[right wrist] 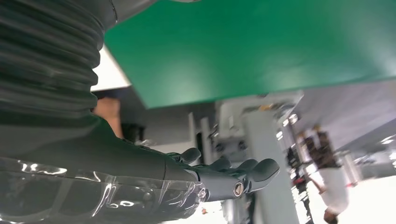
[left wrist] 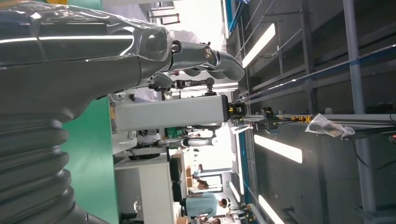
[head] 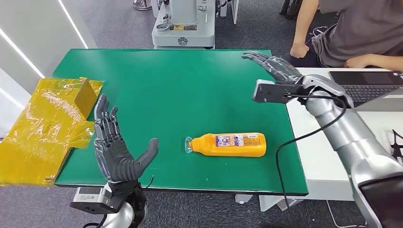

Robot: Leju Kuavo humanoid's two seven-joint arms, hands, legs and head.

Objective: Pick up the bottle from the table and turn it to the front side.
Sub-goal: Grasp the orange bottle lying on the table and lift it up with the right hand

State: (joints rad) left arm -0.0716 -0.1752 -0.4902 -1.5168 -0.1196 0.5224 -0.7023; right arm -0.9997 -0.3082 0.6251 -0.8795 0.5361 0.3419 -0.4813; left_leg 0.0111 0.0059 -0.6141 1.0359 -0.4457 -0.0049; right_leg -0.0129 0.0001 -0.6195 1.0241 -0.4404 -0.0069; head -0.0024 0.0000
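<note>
Nothing of the task looked done yet. Lower left of the head frame: left hand (head: pixel 116 149) was raised over the near edge of the green table (head: pixel 190 85), fingers pointing up and spread wide, thumb out toward the right, holding nothing. Lower centre: the orange bottle (head: pixel 228 144) lay on its side on the green surface, cap end pointing left toward that thumb, label facing up, untouched by either hand and apart from both. Right side, further up: right hand (head: pixel 273 66) hovered near the far right corner of the table, fingers stretched out flat and apart, empty too; the right wrist view agreed, fingers extended with nothing in them. Left edge: box wrapped in yellow plastic lay on the table's left side. Upper right: a seated person (head: pixel 351 33) by a laptop (head: pixel 370 88). Judged remaining: reach, grasp, lift, turn the bottle to its front side.
</note>
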